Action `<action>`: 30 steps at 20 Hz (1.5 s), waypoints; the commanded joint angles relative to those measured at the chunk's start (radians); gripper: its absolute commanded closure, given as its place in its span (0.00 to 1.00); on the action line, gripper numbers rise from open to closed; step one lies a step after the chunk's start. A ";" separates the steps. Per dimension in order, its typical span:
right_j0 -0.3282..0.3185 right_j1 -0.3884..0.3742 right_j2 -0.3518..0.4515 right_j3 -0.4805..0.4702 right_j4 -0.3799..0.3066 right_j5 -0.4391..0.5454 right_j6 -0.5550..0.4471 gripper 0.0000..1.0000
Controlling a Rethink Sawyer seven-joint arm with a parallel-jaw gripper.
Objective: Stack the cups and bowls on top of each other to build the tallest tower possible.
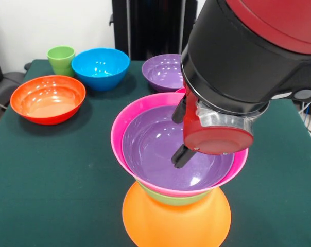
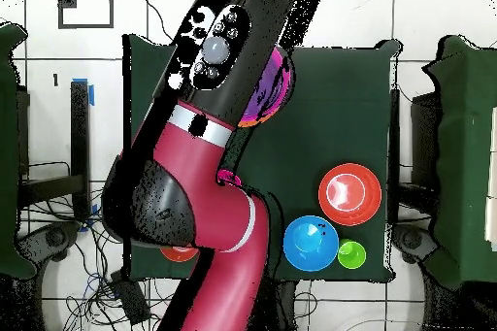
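Observation:
The tower stands at the table's near edge in the front view: a large upturned orange bowl [image 1: 176,218] as base, a green bowl [image 1: 172,198], a pink bowl [image 1: 125,128], and a purple bowl [image 1: 150,149] nested on top. My gripper [image 1: 179,133] hangs over the right part of the purple bowl, open, with one black finger [image 1: 180,154] above the inside of the bowl and the other near its far rim. The bowl's rim there is hidden by the gripper body. In the overhead view the arm covers the gripper and most of the tower [image 2: 270,94].
At the back of the green table [image 1: 42,180] stand a light-green cup [image 1: 61,59] [image 2: 350,253], a blue bowl [image 1: 100,67] [image 2: 311,243], a red-orange bowl [image 1: 48,98] [image 2: 347,193] and a second purple bowl [image 1: 163,71].

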 commanded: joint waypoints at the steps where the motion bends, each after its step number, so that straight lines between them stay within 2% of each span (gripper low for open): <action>1: -0.010 0.010 -0.036 -0.041 0.005 -0.005 0.096 0.00; 9: -0.011 0.010 -0.027 -0.040 0.005 0.007 0.114 0.00; 17: 0.005 -0.037 0.030 -0.027 -0.060 0.014 0.050 0.00; 20: 0.017 -0.061 0.074 -0.018 -0.111 0.020 -0.009 0.00; 25: 0.044 -0.084 0.192 0.001 -0.220 0.012 -0.098 0.00; 28: 0.069 -0.085 0.293 0.031 -0.315 -0.001 -0.152 0.00; 30: 0.101 -0.078 0.382 0.077 -0.402 -0.022 -0.192 0.00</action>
